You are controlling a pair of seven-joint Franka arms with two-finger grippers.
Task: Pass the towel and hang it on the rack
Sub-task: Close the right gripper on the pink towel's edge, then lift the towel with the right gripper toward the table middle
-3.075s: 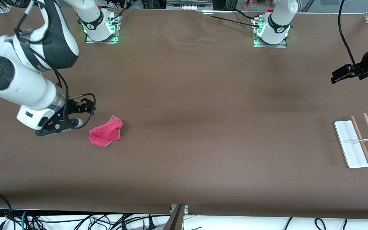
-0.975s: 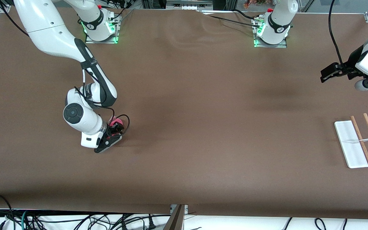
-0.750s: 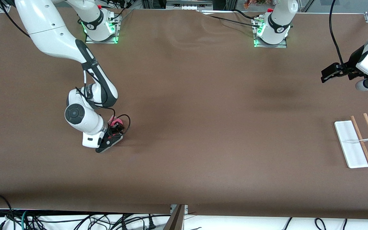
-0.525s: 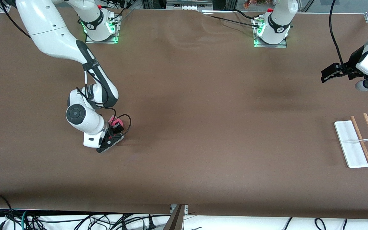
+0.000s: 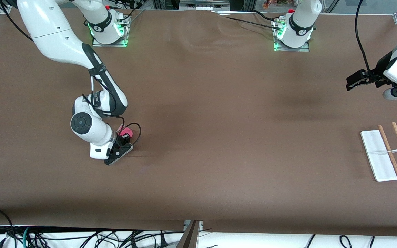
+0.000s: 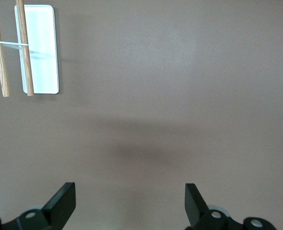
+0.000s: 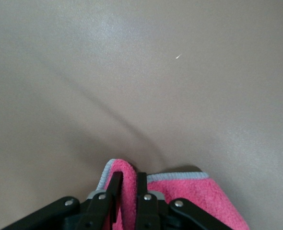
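right jaws (image 7: 127,184) clamp towel (image 7: 199,199); left jaws (image 6: 129,203) spread, waiting.

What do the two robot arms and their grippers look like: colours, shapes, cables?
Both arms have glossy white rounded shells with dark grey or black joint sections. Each base glows green and carries a red cap. The right gripper and the left gripper are black, with angular jaws. Black cables run along both arms; one loops at the right wrist.

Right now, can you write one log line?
right gripper shut on towel | left gripper open, waiting over table | rack bare
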